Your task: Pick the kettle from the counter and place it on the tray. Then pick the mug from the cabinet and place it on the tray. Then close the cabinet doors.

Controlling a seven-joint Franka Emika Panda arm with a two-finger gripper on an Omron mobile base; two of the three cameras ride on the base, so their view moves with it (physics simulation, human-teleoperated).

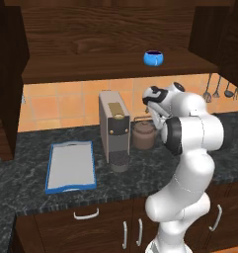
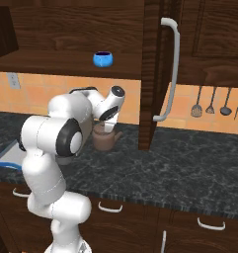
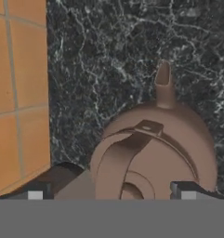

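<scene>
The cabinet (image 1: 115, 44) hangs open above the dark marbled tabletop (image 1: 36, 183), its right cabinet door (image 2: 152, 74) swung out with the silver bar handle (image 2: 171, 69) showing. The grey-and-brown coffee machine (image 1: 114, 129) stands on the tabletop between the blue-rimmed tray (image 1: 71, 166) and the coppery kettle (image 1: 143, 135). The end effector (image 3: 108, 191) hangs just over the kettle, a finger tip (image 3: 35, 191) on either side of its arched handle, spread wide and not closed on it. The blue mug (image 1: 153, 58) sits on the cabinet shelf
</scene>
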